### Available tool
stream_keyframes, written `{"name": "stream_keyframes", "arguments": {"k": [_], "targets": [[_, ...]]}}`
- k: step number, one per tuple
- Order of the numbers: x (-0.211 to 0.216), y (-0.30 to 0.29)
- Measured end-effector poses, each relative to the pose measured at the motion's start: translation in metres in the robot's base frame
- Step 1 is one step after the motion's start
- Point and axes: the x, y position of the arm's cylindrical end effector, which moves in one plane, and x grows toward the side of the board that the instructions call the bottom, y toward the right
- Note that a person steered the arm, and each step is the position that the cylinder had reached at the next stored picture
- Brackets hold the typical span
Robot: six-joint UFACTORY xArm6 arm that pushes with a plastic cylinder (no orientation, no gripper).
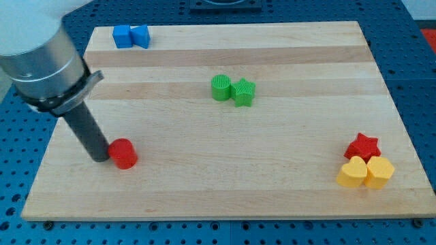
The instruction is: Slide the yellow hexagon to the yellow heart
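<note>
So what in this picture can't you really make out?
- My tip: its right side is next to the red block; whether they touch, the one camera view cannot settle.
- The arm's upper part is cut off by the view's top-left edge.
- The yellow hexagon and yellow heart sit pressed together; their shapes are small and hard to tell apart.
- The red star is partly covered by them.

hexagon touching heart on view's right, star behind both
</note>
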Motion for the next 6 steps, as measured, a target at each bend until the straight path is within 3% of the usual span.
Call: {"name": "stream_keyframes", "arguments": {"k": [3,6], "targets": [[0.002,0.093],[0.042,0.148]]}}
